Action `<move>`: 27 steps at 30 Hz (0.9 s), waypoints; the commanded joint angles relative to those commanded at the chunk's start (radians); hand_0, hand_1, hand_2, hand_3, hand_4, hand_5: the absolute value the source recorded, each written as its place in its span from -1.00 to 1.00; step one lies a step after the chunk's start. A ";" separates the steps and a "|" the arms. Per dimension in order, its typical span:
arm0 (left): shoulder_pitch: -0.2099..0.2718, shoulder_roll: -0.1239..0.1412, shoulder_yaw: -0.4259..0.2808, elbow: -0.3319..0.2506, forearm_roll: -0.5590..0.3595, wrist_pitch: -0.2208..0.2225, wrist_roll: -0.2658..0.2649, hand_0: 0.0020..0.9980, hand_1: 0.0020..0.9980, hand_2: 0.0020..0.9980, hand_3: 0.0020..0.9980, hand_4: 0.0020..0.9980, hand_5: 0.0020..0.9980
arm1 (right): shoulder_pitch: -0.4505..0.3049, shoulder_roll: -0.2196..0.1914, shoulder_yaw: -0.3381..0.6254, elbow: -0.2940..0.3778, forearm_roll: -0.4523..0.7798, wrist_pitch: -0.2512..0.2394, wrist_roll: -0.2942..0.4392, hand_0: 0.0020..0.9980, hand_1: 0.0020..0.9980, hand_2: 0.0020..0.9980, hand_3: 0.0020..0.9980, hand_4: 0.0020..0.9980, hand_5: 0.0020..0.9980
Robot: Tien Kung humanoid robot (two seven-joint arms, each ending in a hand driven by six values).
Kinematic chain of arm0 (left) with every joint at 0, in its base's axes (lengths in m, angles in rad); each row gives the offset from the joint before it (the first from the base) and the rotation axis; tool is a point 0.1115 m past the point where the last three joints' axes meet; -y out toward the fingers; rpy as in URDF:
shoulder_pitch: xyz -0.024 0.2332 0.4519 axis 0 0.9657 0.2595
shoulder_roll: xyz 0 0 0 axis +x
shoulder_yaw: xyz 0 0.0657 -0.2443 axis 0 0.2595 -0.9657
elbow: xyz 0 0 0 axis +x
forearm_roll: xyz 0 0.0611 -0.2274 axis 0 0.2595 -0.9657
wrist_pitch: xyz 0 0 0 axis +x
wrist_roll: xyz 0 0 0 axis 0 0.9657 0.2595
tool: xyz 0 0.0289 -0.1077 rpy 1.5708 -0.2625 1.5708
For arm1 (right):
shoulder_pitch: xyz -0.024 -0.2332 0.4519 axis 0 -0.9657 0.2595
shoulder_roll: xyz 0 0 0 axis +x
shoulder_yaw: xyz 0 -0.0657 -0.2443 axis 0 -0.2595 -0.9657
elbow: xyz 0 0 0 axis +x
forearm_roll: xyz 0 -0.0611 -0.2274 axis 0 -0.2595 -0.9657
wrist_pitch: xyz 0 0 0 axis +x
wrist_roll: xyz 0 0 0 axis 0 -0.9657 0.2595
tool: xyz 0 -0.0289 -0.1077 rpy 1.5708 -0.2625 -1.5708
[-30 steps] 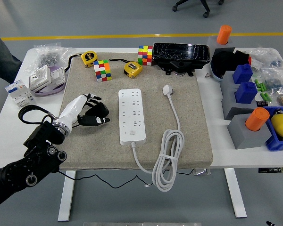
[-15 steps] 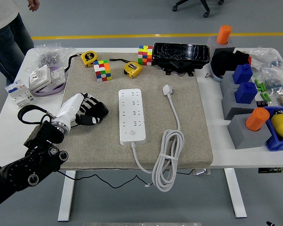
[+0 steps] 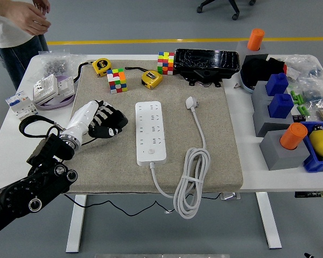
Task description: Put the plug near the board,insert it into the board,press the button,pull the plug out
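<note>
My left hand [image 3: 99, 122] hovers over the mat [image 3: 97, 166], fingers loosely curled and gripping nothing, just left of the power strip [image 3: 151, 132]. The plug [image 3: 191, 102] lies on the strip's far side, well apart from my hand, its cable [image 3: 191, 177] looped toward the near edge, so I judge the reach has barely begun. A person's hands [image 3: 29, 16] stay off the table at the far left corner
</note>
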 joint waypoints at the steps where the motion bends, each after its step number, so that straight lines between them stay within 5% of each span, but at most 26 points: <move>1: -0.006 0.006 0.008 -0.005 -0.010 -0.003 -0.022 -0.41 -0.32 -0.04 0.08 0.51 -1.00 | 0.000 0.000 0.000 0.000 0.000 0.000 0.000 0.35 0.37 0.38 0.18 0.86 0.05; 6: -0.055 0.029 0.078 0.000 -0.058 0.003 -0.159 -0.40 -0.32 -0.06 0.07 0.50 -1.00 | 0.001 -0.001 -0.002 0.001 0.001 0.000 0.000 0.35 0.37 0.38 0.18 0.86 0.05; 13: -0.131 0.042 0.186 0.058 -0.043 -0.007 -0.263 -0.39 -0.31 -0.07 0.07 0.51 -1.00 | 0.004 -0.002 -0.009 0.001 0.003 0.000 0.000 0.35 0.37 0.38 0.19 0.86 0.05; 27: -0.207 0.042 0.299 0.154 -0.043 -0.042 -0.280 -0.35 -0.28 -0.06 0.08 0.51 -1.00 | 0.005 -0.004 -0.017 0.000 0.007 0.000 -0.001 0.35 0.37 0.38 0.19 0.86 0.05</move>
